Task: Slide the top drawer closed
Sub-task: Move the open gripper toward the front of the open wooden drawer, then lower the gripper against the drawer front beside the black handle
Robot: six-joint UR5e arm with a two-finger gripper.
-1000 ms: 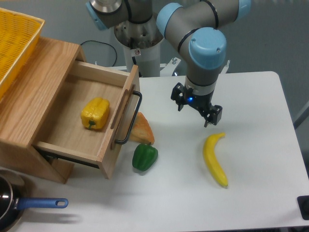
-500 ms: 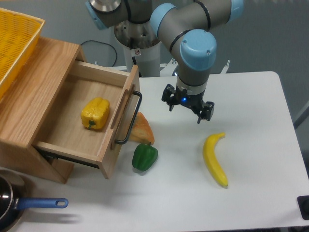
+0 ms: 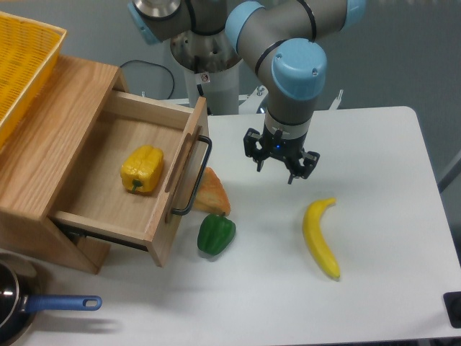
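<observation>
The top drawer is a light oak box pulled far out of its wooden cabinet. Its front panel carries a long black bar handle and a narrow slot. A yellow bell pepper lies inside it. My gripper hangs over the white table to the right of the handle, clear of the drawer. Its two fingers point down with a gap between them and hold nothing.
An orange bread wedge and a green bell pepper lie just in front of the drawer's panel. A banana lies to the right. A yellow mesh basket sits on the cabinet. A blue-handled pan is at bottom left.
My gripper has moved left toward the drawer by a small distance and turned at the wrist. The drawer and the objects have not moved.
</observation>
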